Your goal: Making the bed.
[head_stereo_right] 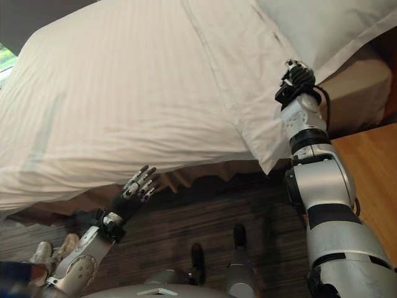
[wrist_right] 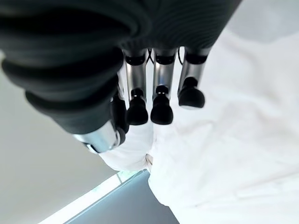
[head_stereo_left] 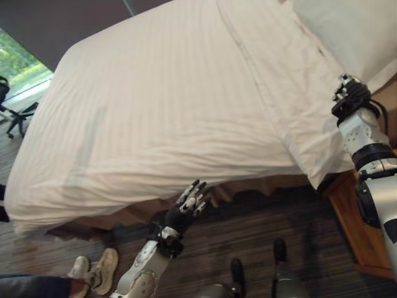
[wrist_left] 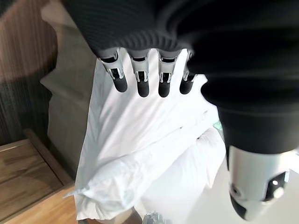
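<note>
A white striped duvet (head_stereo_left: 161, 105) covers the bed, its near edge hanging over the side, with a pillow (head_stereo_left: 347, 31) at the head end. The right hand (head_stereo_right: 296, 76) sits at the duvet's corner beside the pillow (fingers apparently bent, gripping nothing I can make out). The left hand (head_stereo_left: 189, 202) hovers just below the hanging edge, fingers straight and empty.

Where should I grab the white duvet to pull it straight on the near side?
Take the duvet at its hanging corner, which droops past the bed edge beside the right hand. Come from below and the floor side with the fingers, since that point hangs free and the cloth bunches there. The left hand hovers open near the edge.
</note>
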Controlling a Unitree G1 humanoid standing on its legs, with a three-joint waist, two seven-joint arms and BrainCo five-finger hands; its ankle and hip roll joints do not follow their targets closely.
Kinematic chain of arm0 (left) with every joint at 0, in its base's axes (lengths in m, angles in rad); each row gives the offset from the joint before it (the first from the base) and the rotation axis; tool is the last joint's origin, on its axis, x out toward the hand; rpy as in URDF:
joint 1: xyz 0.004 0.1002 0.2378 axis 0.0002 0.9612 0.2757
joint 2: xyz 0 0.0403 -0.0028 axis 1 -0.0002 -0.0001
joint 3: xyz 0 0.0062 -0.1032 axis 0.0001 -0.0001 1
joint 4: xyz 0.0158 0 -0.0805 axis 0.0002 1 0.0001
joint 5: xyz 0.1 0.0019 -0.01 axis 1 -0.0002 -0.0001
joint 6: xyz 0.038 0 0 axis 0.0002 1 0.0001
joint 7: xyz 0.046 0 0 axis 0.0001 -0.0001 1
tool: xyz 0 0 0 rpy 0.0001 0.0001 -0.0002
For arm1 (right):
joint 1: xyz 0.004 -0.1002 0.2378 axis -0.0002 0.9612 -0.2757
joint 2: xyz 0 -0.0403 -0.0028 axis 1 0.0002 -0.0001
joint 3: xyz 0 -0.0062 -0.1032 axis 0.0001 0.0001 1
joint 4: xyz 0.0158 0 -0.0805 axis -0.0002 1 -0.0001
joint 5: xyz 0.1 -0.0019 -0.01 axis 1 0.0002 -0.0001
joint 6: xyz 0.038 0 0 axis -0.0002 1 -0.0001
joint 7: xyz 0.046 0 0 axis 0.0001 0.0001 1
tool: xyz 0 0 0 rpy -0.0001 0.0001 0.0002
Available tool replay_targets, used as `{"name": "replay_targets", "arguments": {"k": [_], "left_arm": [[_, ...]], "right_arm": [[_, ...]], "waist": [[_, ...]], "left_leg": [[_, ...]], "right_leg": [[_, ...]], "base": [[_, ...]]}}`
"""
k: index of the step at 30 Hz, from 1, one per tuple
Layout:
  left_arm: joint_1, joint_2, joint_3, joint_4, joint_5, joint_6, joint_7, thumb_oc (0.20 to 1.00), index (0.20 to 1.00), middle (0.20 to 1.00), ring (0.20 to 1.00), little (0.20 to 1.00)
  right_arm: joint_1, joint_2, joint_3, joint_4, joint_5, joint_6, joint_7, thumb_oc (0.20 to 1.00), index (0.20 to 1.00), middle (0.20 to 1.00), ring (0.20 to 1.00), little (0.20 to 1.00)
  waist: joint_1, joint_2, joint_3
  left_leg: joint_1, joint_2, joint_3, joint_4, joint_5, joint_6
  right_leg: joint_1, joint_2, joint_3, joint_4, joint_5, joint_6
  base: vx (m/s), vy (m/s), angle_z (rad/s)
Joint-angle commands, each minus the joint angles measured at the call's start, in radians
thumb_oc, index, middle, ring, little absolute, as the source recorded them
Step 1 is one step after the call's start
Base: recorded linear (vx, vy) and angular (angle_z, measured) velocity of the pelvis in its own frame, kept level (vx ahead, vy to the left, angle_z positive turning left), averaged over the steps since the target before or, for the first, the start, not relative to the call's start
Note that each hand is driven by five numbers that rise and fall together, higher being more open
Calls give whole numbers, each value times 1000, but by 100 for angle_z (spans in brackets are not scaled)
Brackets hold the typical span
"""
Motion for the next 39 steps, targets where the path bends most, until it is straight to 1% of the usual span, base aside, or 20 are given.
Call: {"name": "replay_targets", "arguments": {"k": [1, 3, 7, 9, 10, 11, 12, 13, 15, 16, 17, 22, 23, 27, 30, 31, 34, 35, 38, 39], "left_arm": [[-83, 21, -15, -30, 28, -53, -9, 1000, 1000, 1000, 1000, 1000], [-86, 19, -16, -25, 33, -53, -7, 1000, 1000, 1000, 1000, 1000], [-108, 2, -39, 6, 54, -60, 5, 1000, 1000, 1000, 1000, 1000], [-115, 2, -42, 9, 61, -61, 8, 1000, 1000, 1000, 1000, 1000], [-123, 5, -48, 4, 68, -65, 10, 1000, 1000, 1000, 1000, 1000], [-124, 4, -48, 5, 68, -65, 10, 1000, 1000, 1000, 1000, 1000], [-125, -1, -50, 5, 65, -67, 14, 1000, 1000, 1000, 1000, 1000], [-126, -1, -51, 5, 65, -67, 14, 1000, 1000, 1000, 1000, 1000], [-118, -19, -52, 13, 65, -69, 19, 1000, 1000, 1000, 1000, 1000], [-118, -19, -52, 13, 65, -69, 19, 1000, 1000, 1000, 1000, 1000], [-121, -28, -60, 17, 81, -69, 23, 1000, 1000, 1000, 1000, 1000], [-120, -56, -66, 12, 96, -69, 21, 1000, 1000, 1000, 1000, 1000], [-119, -55, -67, 12, 96, -69, 21, 1000, 1000, 1000, 1000, 1000], [-98, -76, -61, 0, 94, -67, 19, 1000, 1000, 1000, 1000, 1000], [-89, -91, -43, 13, 99, -69, 21, 1000, 1000, 1000, 1000, 1000], [-88, -90, -44, 14, 99, -69, 20, 1000, 1000, 1000, 1000, 1000], [-90, -113, -28, 26, 97, -78, 29, 1000, 1000, 1000, 1000, 1000], [-89, -111, -28, 26, 97, -79, 29, 1000, 1000, 1000, 1000, 1000], [-87, -130, 1, 34, 91, -87, 35, 1000, 1000, 1000, 1000, 1000], [-86, -128, 0, 34, 91, -87, 35, 1000, 1000, 1000, 1000, 1000]], "right_arm": [[-201, -4, 69, 21, 16, -27, 32, 200, 200, 200, 200, 200], [-208, -1, 75, 24, 13, -25, 30, 200, 200, 200, 200, 200], [-232, 47, 100, 3, 5, -32, 26, 200, 200, 200, 200, 200], [-241, 49, 107, 4, -1, -34, 23, 200, 200, 200, 200, 200], [-254, 41, 113, 10, -5, -32, 22, 200, 200, 200, 200, 200], [-255, 40, 114, 10, -5, -32, 21, 200, 200, 200, 200, 200], [-254, 28, 116, 14, -10, -31, 20, 200, 200, 200, 200, 200], [-254, 27, 116, 13, -10, -31, 20, 200, 200, 200, 200, 200], [-235, 2, 108, 31, -9, -23, 29, 200, 200, 200, 200, 200], [-235, 2, 108, 31, -9, -23, 29, 200, 200, 200, 200, 200], [-215, -15, 90, 60, 4, -15, 30, 200, 200, 200, 200, 200], [-140, -64, 29, 125, 22, -3, 49, 200, 200, 200, 200, 200], [-137, -65, 28, 124, 22, -3, 50, 200, 200, 200, 200, 200], [-44, -99, -55, 114, 101, -25, 65, 200, 200, 200, 200, 200], [61, -127, -140, 111, 186, -55, 95, 200, 200, 200, 200, 200], [66, -127, -142, 109, 187, -56, 97, 200, 200, 200, 200, 200], [205, -108, -242, 72, 291, -87, 128, 200, 200, 200, 200, 200], [209, -106, -244, 69, 291, -88, 128, 200, 200, 200, 200, 200], [358, -62, -314, 20, 343, -113, 143, 200, 200, 200, 200, 200], [364, -59, -318, 15, 343, -114, 142, 200, 200, 200, 200, 200]], "waist": [[30, -24, 69], [33, -19, 71], [42, 3, 91], [41, 12, 100], [42, 25, 112], [42, 25, 111], [44, 38, 122], [45, 39, 120], [44, 59, 135], [44, 59, 134], [40, 70, 145], [31, 91, 161], [32, 91, 160], [10, 101, 176], [-20, 96, 188], [-19, 95, 187], [-51, 88, 206], [-50, 85, 206], [-74, 72, 217], [-74, 70, 216]], "left_leg": [[-60, 1, -67, 8, 58, -32], [-67, 1, -64, 8, 60, -32], [-97, 0, -56, 8, 67, -37], [-107, -1, -53, 8, 71, -39], [-125, -5, -51, 8, 75, -42], [-127, -5, -51, 8, 75, -41], [-140, -11, -50, 8, 79, -44], [-143, -11, -50, 8, 79, -44], [-162, -15, -46, 8, 84, -46], [-162, -15, -46, 8, 84, -46], [-170, -15, -41, 8, 84, -47], [-177, -20, -33, 8, 82, -48], [-177, -20, -33, 8, 82, -48], [-174, -21, -33, 8, 71, -48], [-182, -23, -25, 8, 70, -47], [-181, -23, -26, 8, 70, -47], [-175, -22, -14, 8, 52, -45], [-178, -22, -12, 8, 58, -45], [-178, -16, 4, 8, 55, -46], [-177, -16, 4, 8, 55, -46]], "right_leg": [[18, 18, 59, 16, -61, 35], [11, 18, 60, 16, -60, 35], [-19, 15, 63, 16, -58, 33], [-29, 14, 61, 16, -58, 32], [-48, 11, 63, 16, -55, 33], [-50, 10, 63, 16, -54, 33], [-63, 6, 63, 16, -52, 35], [-65, 6, 63, 16, -52, 35], [-89, 0, 69, 16, -47, 39], [-90, 0, 69, 16, -47, 39], [-99, -3, 75, 16, -46, 40], [-111, -8, 82, 16, -46, 41], [-111, -8, 81, 16, -46, 41], [-107, -8, 81, 16, -54, 44], [-117, -7, 84, 16, -49, 45], [-116, -7, 83, 16, -49, 45], [-117, 0, 89, 16, -54, 50], [-119, -1, 90, 16, -47, 50], [-125, 4, 97, 16, -44, 53], [-123, 4, 96, 16, -44, 53]], "base": [[14, -5, -3], [7, -3, -2], [27, -14, -2], [10, -12, -2], [0, 0, 0], [0, 0, 0], [0, 0, 0], [0, 0, 0], [0, 0, 0], [0, 0, 0], [0, 0, 0], [7, 21, -1], [0, 0, 0], [6, 8, 0], [0, 0, 0], [0, 0, 0], [4, 24, -2], [-6, 14, -15], [-21, -9, -20], [-12, -9, -11]]}}
